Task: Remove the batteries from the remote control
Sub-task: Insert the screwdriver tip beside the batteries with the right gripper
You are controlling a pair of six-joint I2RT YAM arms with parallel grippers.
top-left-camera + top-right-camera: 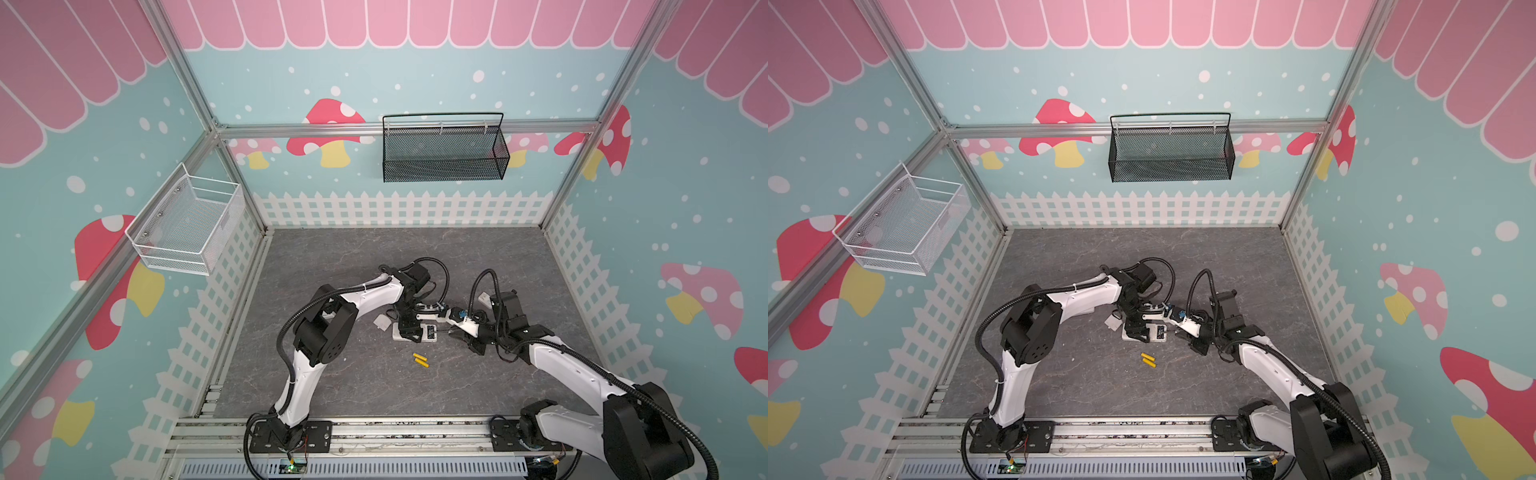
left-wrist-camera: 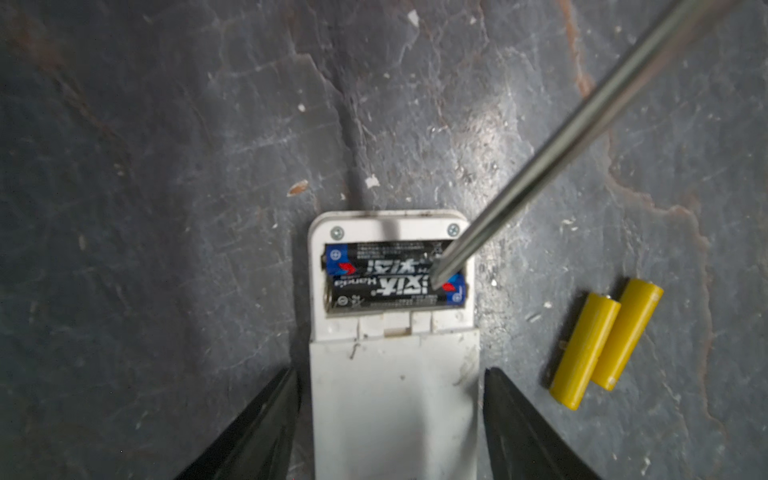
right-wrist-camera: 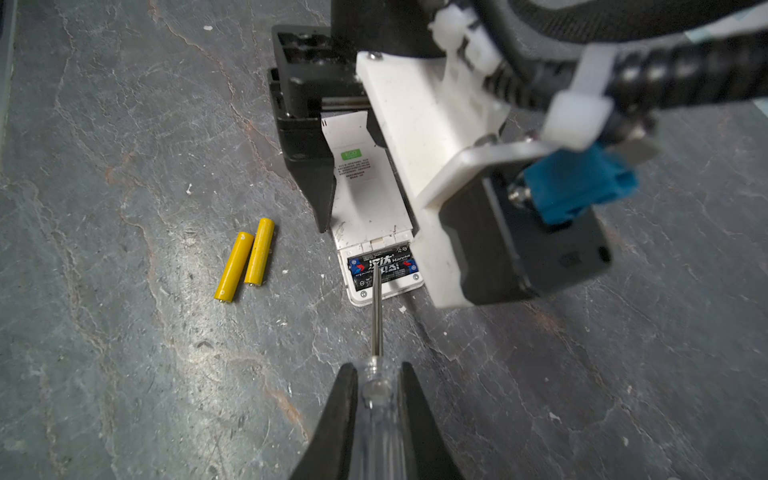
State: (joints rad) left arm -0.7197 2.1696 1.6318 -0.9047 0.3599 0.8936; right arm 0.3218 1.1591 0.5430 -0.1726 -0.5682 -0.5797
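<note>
The white plastic remote control [image 3: 365,203] is half hidden by the spread left tool [image 2: 391,370]. Black cylindrical batteries [image 2: 395,276] are seated inside, and yellow batteries [image 2: 584,351] are laid nearby on the grey stone-look desk [image 3: 124,124]. A clear-handled screwdriver [image 3: 377,316] is pinched by the right tool [image 3: 377,365].

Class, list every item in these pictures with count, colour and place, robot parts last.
remote control: one, white, mid-table, bay open
black batteries: two, in the bay
yellow batteries: two, loose beside remote
screwdriver: one, clear handle, tip at black batteries
flat piece: one, pale, left of remote
black mesh basket: one, back wall
white wire basket: one, left wall
table: one, grey stone
left gripper: black, open astride remote
right gripper: black, shut on screwdriver
</note>
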